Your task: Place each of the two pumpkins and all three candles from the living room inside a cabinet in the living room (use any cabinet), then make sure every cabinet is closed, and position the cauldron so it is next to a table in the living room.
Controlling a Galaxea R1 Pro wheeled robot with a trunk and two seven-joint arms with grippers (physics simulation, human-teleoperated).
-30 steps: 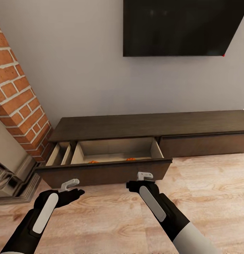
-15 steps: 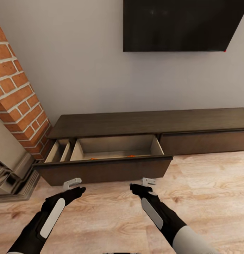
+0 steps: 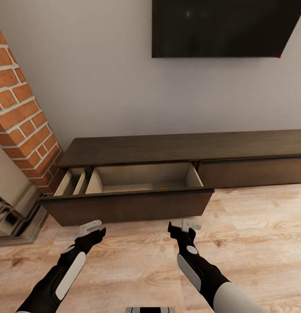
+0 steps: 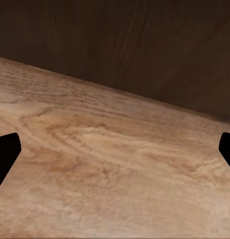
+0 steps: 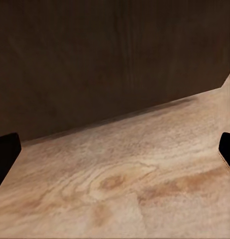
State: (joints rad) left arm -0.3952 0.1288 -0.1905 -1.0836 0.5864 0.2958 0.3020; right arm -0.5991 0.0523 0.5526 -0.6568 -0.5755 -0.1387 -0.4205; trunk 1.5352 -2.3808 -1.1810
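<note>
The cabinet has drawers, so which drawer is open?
The wide drawer at the cabinet's brick-wall end is pulled out, showing its pale inside. The drawer beside it, under the TV's side, sits flush and shut.

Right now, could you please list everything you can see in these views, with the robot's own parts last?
cabinet: one, dark brown, along the wall.
open drawer: one, beige inside, at the cabinet's left end; a tiny orange speck shows inside.
television: one, black, on the wall above.
brick column: one, red, left of the cabinet.
floor: pale wood.
left gripper: one, open, empty, before the drawer front.
right gripper: one, open, empty, before the drawer front.
</note>
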